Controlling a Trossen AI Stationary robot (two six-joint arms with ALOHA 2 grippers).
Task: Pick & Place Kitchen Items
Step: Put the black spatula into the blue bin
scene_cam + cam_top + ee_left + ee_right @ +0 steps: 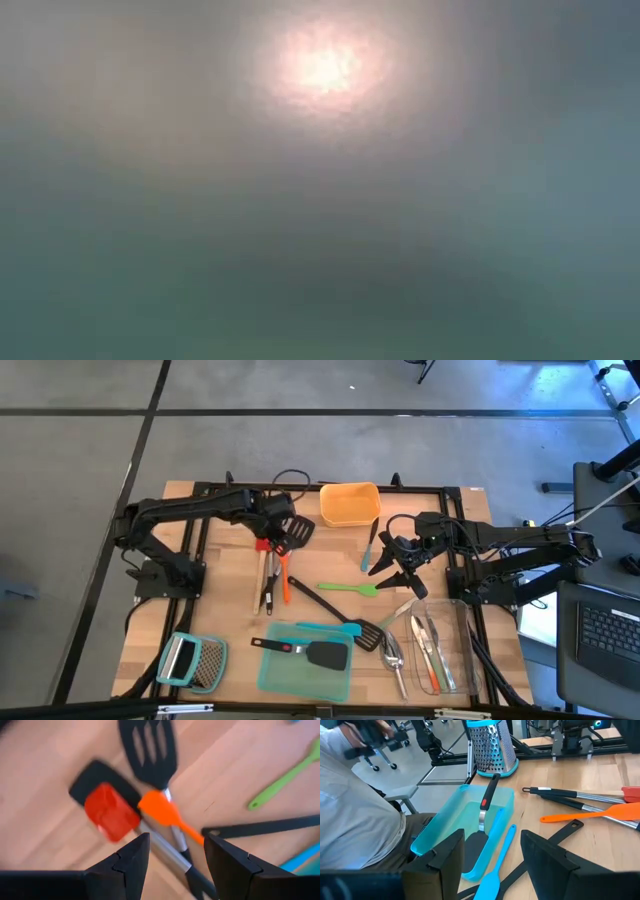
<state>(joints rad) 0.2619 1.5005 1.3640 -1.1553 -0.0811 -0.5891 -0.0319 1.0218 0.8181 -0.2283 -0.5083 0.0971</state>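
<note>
the low camera gives only a grey-green haze with a bright glow, nothing to make out. the left gripper (pixel 172 862) hangs with fingers spread and empty over a bunch of utensils near the table's far left: a red turner (pixel 111 811), an orange spatula (pixel 165 811) and a black slotted turner (pixel 149 750), their handles cut off behind the fingers. the right gripper (pixel 492 857) waits spread too, tilted toward a teal spatula (pixel 495 865) leaning on the teal container (pixel 447 822); a person's light sleeve (pixel 355 815) shows beside it

Wooden table (pixel 230 625): scattered utensils (pixel 272 575), orange container (pixel 349 504), teal container (pixel 300 672), clear container (pixel 455 650), grater (pixel 192 660).
</note>
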